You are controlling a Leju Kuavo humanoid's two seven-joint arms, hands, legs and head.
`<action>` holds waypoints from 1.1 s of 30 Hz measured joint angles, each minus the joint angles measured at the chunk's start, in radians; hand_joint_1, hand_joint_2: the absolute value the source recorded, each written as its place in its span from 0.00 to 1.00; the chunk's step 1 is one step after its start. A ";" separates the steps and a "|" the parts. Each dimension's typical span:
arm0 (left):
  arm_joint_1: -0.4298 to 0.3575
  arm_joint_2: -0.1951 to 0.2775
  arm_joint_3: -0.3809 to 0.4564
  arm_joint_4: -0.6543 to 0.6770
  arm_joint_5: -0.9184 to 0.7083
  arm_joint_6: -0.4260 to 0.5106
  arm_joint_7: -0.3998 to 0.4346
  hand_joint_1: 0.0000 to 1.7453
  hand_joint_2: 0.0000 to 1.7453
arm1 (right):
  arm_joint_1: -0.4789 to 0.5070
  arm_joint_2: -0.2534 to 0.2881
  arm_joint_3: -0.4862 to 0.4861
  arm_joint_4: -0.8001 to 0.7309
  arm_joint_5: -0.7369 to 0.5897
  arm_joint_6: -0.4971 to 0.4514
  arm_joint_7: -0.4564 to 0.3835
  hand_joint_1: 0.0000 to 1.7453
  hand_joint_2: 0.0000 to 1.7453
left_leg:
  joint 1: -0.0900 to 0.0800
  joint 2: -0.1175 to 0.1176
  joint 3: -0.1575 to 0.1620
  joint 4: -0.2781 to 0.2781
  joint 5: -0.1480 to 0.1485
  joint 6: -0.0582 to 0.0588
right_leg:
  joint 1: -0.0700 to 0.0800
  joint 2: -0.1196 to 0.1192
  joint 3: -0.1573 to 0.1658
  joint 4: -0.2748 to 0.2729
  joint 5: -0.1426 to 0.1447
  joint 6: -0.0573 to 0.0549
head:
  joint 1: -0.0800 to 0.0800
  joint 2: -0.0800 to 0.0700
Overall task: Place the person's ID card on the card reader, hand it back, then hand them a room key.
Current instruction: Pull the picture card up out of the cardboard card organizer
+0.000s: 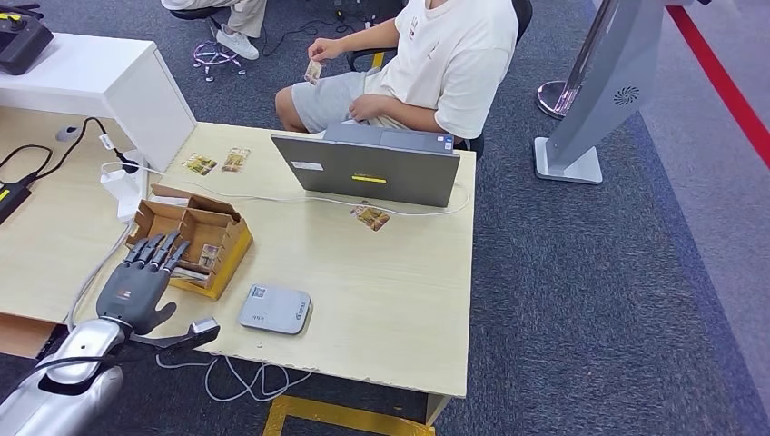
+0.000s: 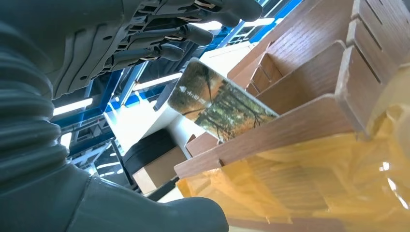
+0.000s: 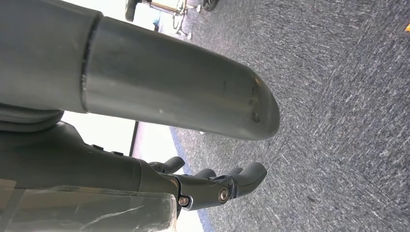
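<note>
My left hand (image 1: pixel 136 286) hovers at the near side of a partitioned cardboard box (image 1: pixel 195 238) on the table, its fingers stretched out and apart over the box. In the left wrist view the fingers (image 2: pixel 159 36) reach just above a key card with a forest picture (image 2: pixel 217 104) standing in a slot of the box (image 2: pixel 309 72), while the thumb (image 2: pixel 159 212) lies below; nothing is held. The grey card reader (image 1: pixel 275 309) lies flat to the right of that hand. A seated person (image 1: pixel 436 64) holds a small card (image 1: pixel 313 71) beyond the table. My right hand (image 3: pixel 203 183) hangs over carpet, holding nothing.
An open grey laptop (image 1: pixel 372 168) stands at the table's far edge before the person. Loose cards lie on the table (image 1: pixel 200 163) (image 1: pixel 235 160) (image 1: pixel 370 216). White cables and a charger (image 1: pixel 123 186) run left of the box. A white cabinet (image 1: pixel 100 82) rises at the back left.
</note>
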 joint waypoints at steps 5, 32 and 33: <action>-0.004 -0.004 0.000 0.000 -0.005 0.000 0.007 0.00 1.00 | 0.000 0.000 0.000 0.000 0.000 0.000 0.001 0.00 0.00 | 0.000 0.000 0.000 0.000 0.000 0.000 | 0.000 0.000 0.000 0.000 0.000 0.000 | 0.000 0.000; -0.019 -0.009 0.000 0.017 -0.009 -0.011 0.024 0.00 1.00 | 0.000 0.000 0.000 0.000 0.001 0.000 0.002 0.00 0.00 | 0.000 0.000 0.000 0.000 0.000 0.000 | 0.000 0.000 0.000 0.000 0.000 0.000 | 0.000 0.000; -0.020 -0.009 0.000 0.018 -0.010 -0.012 0.025 0.00 1.00 | 0.000 0.000 0.000 0.000 0.001 0.000 0.002 0.00 0.00 | 0.000 0.000 0.000 0.000 0.000 0.000 | 0.000 0.000 0.000 0.000 0.000 0.000 | 0.000 0.000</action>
